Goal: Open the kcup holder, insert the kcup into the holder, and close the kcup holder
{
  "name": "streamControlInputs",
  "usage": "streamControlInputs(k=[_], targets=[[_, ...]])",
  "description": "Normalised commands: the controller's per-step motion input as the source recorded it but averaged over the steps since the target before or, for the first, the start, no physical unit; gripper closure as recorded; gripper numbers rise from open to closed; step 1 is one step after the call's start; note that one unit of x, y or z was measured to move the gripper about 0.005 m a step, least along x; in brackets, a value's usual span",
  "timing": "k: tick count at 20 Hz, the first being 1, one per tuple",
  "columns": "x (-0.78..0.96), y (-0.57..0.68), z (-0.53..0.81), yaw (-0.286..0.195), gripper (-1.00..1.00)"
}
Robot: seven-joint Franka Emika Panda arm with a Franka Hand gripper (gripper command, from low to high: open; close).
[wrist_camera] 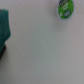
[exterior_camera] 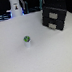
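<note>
1. Nearest, the kcup is seen alone on the white table, well apart from the kcup holder.
2. Both holder fronts appear closed; every step is judged undone.
3. No fingers are shown, so the gripper state cannot be told.

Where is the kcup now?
In the exterior view, the kcup stands alone on the white table, to the exterior view's left of the black kcup holder.

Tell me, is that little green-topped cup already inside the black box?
No, the kcup stands alone on the white table, well apart from the black kcup holder.
</note>
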Motion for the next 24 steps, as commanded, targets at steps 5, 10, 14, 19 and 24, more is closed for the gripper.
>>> streamControlInputs(k=[5, 10, 14, 19, 24], targets=[[-0.36, 0.42, 0.03, -0.121, -1.0], [-0.43, 0.46, 0.02, -0.136, -1.0], [-0.38, 0.51, 0.01, -0.147, -1.0], [-0.25, 0.6, -0.02, -0.162, -1.0], [-0.16, 0.65, -0.03, -0.176, -1.0]])
